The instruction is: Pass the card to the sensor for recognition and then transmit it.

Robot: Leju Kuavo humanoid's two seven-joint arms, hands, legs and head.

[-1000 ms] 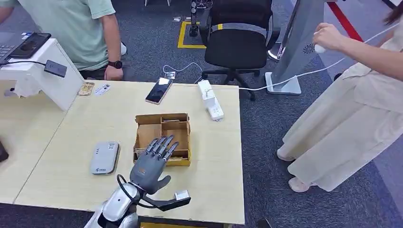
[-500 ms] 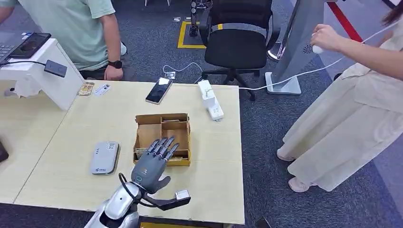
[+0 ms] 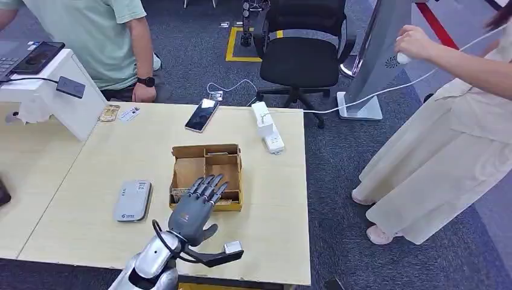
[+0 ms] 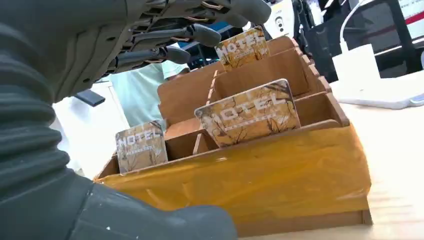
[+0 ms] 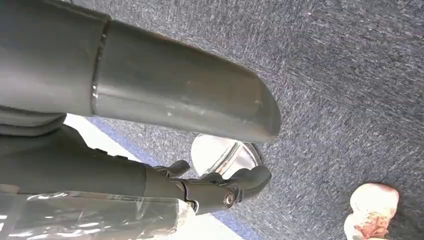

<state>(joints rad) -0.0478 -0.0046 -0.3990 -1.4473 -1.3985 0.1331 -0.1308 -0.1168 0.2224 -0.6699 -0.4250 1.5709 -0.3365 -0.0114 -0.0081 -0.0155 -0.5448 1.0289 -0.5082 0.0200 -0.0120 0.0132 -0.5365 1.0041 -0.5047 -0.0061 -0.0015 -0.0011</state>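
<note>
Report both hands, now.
Left hand: open, holding nothing, fingers spread over the card box.
Right hand: open, holding nothing.

Black office chair (image 3: 302, 51) on grey carpet (image 3: 338, 181).

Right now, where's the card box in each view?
Head view: card box at table centre, under the left hand's fingers.
Left wrist view: box centre and right, HOTEL cards upright in its slots.
Right wrist view: not in it.
Shared landmark: white power strip.
</note>
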